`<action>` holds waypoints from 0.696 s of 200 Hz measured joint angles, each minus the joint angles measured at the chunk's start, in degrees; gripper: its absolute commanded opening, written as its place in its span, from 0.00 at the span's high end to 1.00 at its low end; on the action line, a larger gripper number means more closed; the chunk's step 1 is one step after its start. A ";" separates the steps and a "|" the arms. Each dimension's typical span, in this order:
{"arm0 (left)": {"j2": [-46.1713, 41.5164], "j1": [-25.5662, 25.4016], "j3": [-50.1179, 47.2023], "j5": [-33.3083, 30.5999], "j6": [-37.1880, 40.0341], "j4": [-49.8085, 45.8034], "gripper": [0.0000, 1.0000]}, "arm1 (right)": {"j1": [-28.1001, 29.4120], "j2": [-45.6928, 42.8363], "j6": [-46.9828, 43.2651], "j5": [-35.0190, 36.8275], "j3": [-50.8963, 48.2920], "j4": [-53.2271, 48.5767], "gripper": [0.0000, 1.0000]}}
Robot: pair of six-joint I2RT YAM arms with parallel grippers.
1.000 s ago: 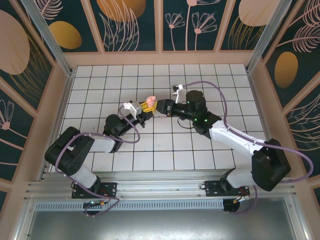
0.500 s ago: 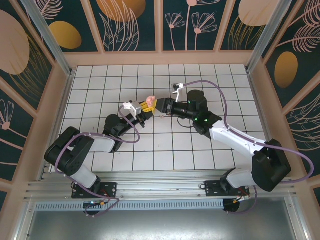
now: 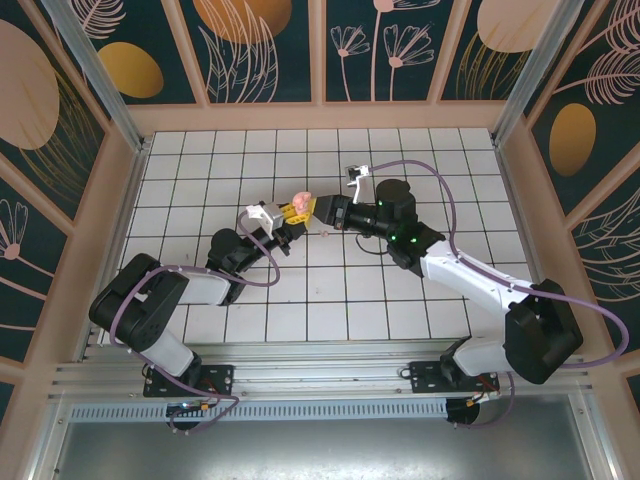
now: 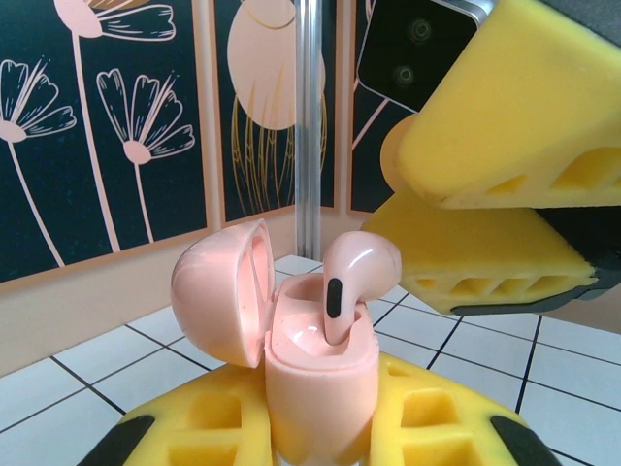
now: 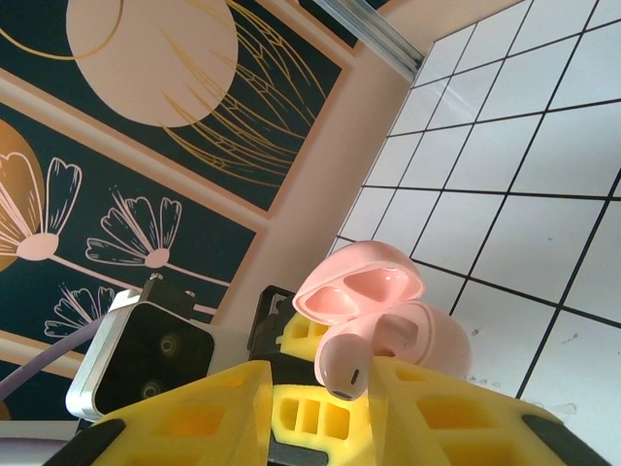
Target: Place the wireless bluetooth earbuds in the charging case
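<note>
A pink earbud (image 4: 351, 282) stands stem-down in a well of the open charging case (image 4: 315, 379), its head still proud. The left end effector (image 4: 312, 422) clamps the case, raised above the mid-counter (image 3: 400, 300). The right end effector (image 5: 323, 393) has stayed almost still over the last second. Its fingers are slightly parted and bracket the bud with a gap showing. The bud looks released and probably needs a final press.

charging case (image 4: 320, 388): smooth glossy plastic | earbud (image 4: 357, 272): glossy plastic | left gripper (image 4: 318, 437) pads (image 4: 209, 427): matt, foam-like
</note>
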 measured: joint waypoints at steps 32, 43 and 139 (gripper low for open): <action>0.00 0.00 0.00 0.00 0.00 -0.02 0.92 | 0.02 0.44 0.00 -0.90 0.20 0.79 0.72; 0.00 0.02 0.00 -0.09 0.00 -0.02 0.92 | 0.04 0.66 0.00 -1.20 0.24 0.94 0.72; 0.00 0.07 0.04 -1.79 -0.02 -0.15 0.92 | 1.11 1.92 0.00 -2.05 1.01 1.86 0.73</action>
